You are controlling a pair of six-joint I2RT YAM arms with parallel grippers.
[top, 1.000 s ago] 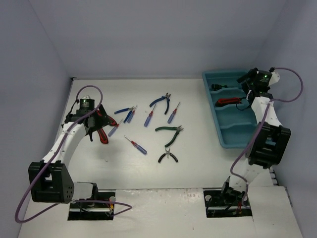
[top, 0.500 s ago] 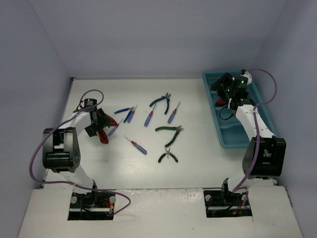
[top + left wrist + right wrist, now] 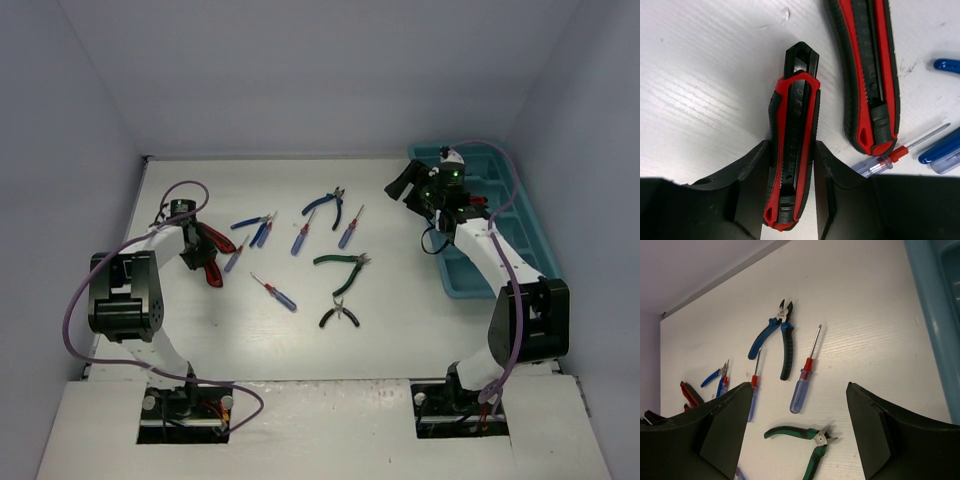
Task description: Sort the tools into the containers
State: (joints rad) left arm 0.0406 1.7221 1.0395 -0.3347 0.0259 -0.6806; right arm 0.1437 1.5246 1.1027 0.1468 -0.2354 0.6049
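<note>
A red-black utility knife (image 3: 792, 150) lies flat on the white table, and my left gripper (image 3: 791, 172) (image 3: 197, 262) is shut on its rear half, one finger pressing each side. A second utility knife (image 3: 867, 75) (image 3: 220, 241) lies just beside it. My right gripper (image 3: 799, 427) (image 3: 403, 185) hangs open and empty over the table, left of the teal tray (image 3: 492, 285) (image 3: 935, 315). Ahead of it lie blue pliers (image 3: 776, 337) (image 3: 326, 206), a blue screwdriver (image 3: 805, 377) (image 3: 349, 229) and green pliers (image 3: 807, 440) (image 3: 345, 266).
More tools lie mid-table: small blue pliers (image 3: 251, 224), screwdrivers (image 3: 302, 238) (image 3: 275, 293) (image 3: 232, 260) and black pliers (image 3: 340, 316). A red-handled tool (image 3: 476, 201) shows in the tray behind my right arm. Walls close in the left, right and far sides.
My left gripper has come down and closed round the utility knife. My right arm has swung left, out of the tray and over the table, its jaws still open.
</note>
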